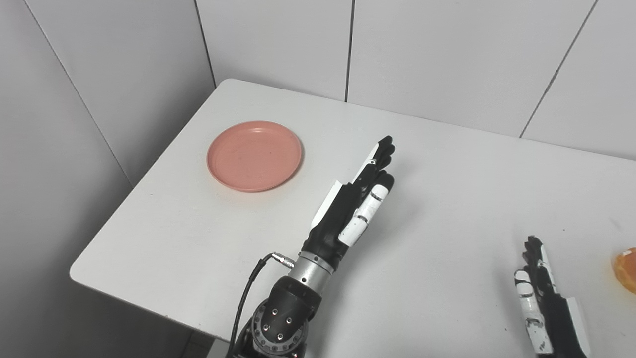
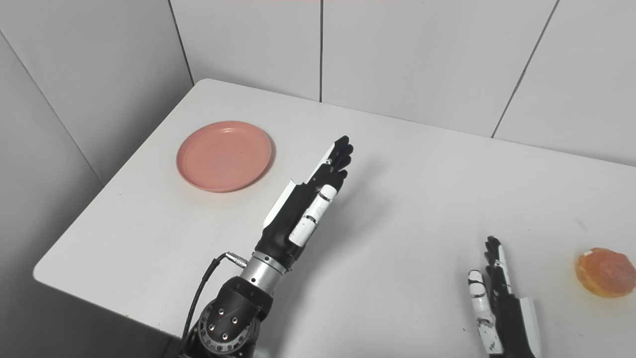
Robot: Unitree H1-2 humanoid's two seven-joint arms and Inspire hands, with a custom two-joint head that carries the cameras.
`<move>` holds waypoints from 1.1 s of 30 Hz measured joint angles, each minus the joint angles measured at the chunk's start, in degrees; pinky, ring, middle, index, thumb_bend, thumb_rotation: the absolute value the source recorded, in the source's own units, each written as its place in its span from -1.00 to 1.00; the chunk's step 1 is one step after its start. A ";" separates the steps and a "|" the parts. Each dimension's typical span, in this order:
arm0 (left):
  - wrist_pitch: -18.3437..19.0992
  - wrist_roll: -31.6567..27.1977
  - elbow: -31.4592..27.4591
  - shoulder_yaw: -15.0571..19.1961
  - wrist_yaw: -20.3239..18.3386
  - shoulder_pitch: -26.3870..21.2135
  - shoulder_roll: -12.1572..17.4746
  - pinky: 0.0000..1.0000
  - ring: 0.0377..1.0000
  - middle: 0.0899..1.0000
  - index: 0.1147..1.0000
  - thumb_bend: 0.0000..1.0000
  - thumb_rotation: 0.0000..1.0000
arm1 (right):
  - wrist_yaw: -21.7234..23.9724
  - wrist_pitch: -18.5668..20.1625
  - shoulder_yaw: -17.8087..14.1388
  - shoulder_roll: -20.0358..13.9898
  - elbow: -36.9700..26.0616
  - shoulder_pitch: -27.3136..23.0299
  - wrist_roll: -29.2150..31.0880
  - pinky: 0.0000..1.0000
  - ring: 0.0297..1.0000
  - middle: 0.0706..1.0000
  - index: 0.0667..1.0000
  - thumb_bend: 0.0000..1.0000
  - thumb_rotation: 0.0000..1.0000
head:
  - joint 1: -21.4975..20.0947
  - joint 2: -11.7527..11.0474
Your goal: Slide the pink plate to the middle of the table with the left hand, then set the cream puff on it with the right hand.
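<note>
The pink plate (image 1: 254, 155) lies flat near the table's left edge, with nothing on it. My left hand (image 1: 355, 196) is raised over the middle of the table, to the right of the plate and apart from it, fingers stretched out straight, open and holding nothing. An orange-brown cream puff (image 2: 605, 272) sits on the table at the far right. My right hand (image 2: 499, 308) rests low near the front edge, left of the puff with a gap between them, fingers extended, open and holding nothing.
The white table (image 1: 447, 199) stands in a corner of grey panel walls (image 1: 422, 54). Its left edge and back-left corner are close to the plate. A black cable (image 1: 248, 293) runs from the left wrist.
</note>
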 measured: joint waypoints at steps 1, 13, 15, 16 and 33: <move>0.41 0.04 -0.17 0.42 -0.02 -0.35 0.23 0.97 0.99 1.00 0.98 0.01 1.00 | 0.00 0.00 -0.01 0.00 0.01 0.00 0.07 1.00 1.00 1.00 1.00 -0.95 1.00 | 0.00 0.00; 1.14 -2.21 -1.44 6.96 0.22 -5.25 3.56 0.98 0.97 1.00 0.98 -0.07 1.00 | 0.04 0.12 -0.02 -0.03 0.01 -0.15 0.02 1.00 1.00 1.00 1.00 -0.95 1.00 | 0.26 0.35; 1.15 -2.78 -1.43 8.30 0.30 -5.88 4.15 0.99 0.98 1.00 0.99 -0.08 1.00 | 0.11 0.12 -0.04 -0.04 0.01 -0.15 0.38 1.00 1.00 1.00 1.00 -0.96 1.00 | 0.44 0.44; 1.15 -3.18 -1.42 8.91 0.31 -6.17 4.54 0.99 0.98 1.00 0.99 -0.09 1.00 | 0.12 0.12 -0.04 -0.04 0.01 -0.15 0.49 1.00 1.00 1.00 1.00 -0.96 1.00 | 0.44 0.44; 3.84 -10.37 0.70 20.25 3.39 -10.03 10.03 1.00 1.00 1.00 1.00 -0.07 1.00 | 0.59 0.12 -0.25 -0.37 0.02 -0.27 0.56 1.00 1.00 1.00 1.00 -0.92 1.00 | 1.23 1.23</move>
